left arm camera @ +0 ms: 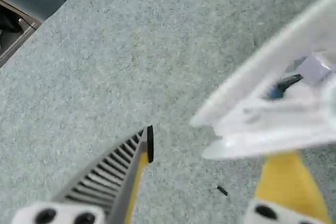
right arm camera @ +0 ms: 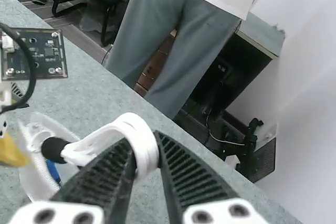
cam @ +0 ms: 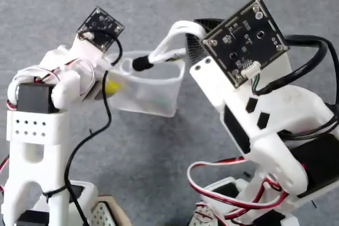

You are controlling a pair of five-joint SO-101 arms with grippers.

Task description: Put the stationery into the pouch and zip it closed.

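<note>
A clear plastic pouch (cam: 151,92) lies open on the grey table between the arms. My right gripper (right arm camera: 143,148) is shut on a white looped bundle (right arm camera: 137,139) with a black tip (right arm camera: 50,148), holding it over the pouch's mouth (right arm camera: 32,132). In the high view the bundle (cam: 168,46) slopes down from the right gripper (cam: 186,51) to the pouch rim. My left gripper (left arm camera: 218,156) stands open at the pouch's left end (left arm camera: 262,106), its yellow finger (left arm camera: 286,182) under the rim. Small blue and black items (left arm camera: 283,83) lie inside the pouch.
The table's grey felt (cam: 159,3) lies bare behind and in front of the pouch. Both arm bases (cam: 47,205) stand at the near edge. A tiny black speck (left arm camera: 222,190) lies on the felt. The table's far edge (right arm camera: 173,121) drops off to the room.
</note>
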